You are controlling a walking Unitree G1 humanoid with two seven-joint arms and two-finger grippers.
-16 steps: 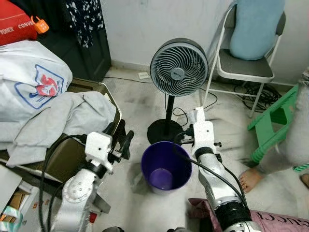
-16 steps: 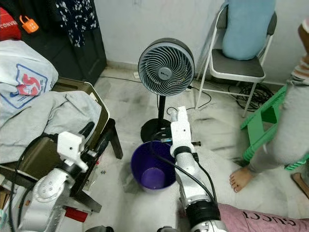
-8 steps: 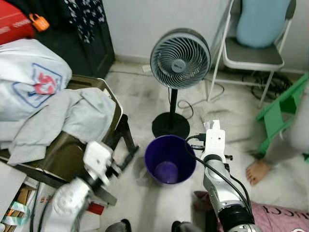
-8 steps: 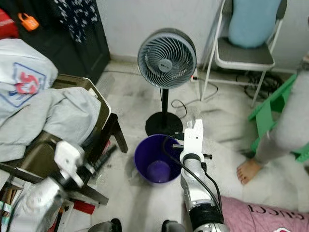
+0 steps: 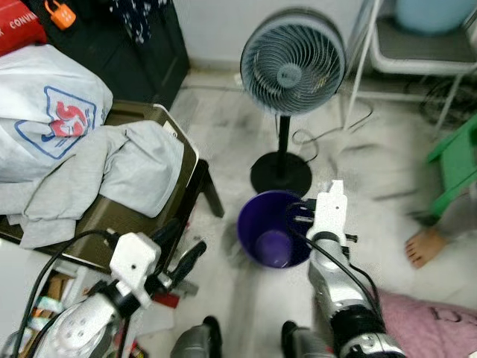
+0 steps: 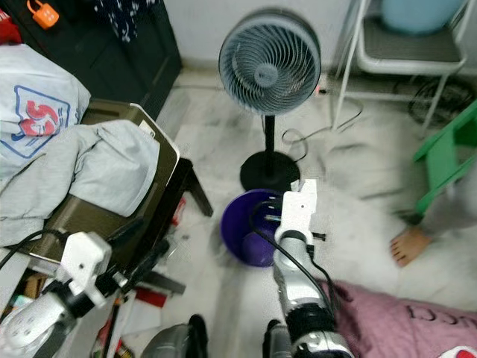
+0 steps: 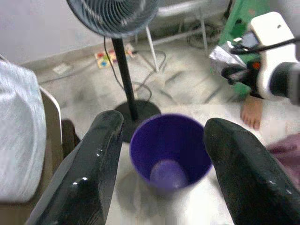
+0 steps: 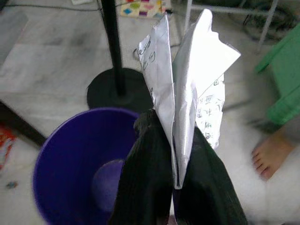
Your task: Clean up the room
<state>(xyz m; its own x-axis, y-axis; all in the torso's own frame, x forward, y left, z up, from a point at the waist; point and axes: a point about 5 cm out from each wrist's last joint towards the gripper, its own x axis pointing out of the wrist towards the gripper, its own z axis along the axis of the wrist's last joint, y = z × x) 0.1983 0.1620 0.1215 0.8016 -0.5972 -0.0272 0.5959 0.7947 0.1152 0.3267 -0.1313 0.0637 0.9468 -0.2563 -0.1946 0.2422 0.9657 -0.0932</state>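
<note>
Lower now at frame centre, the right gripper (image 8: 174,140), pinching crumpled paper (image 8: 187,79) beside the purple bin's (image 5: 257,224) rim, risks dropping it outside.

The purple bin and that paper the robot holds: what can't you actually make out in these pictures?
- Printing on the crumpled paper, right wrist view: too small and creased to read.
- Right side of the purple bin, left eye view: covered by the right gripper and its arm.
- The person, left eye view: cut off by the edge; just a bare foot.
- Floor around the bin: blurred.
</note>
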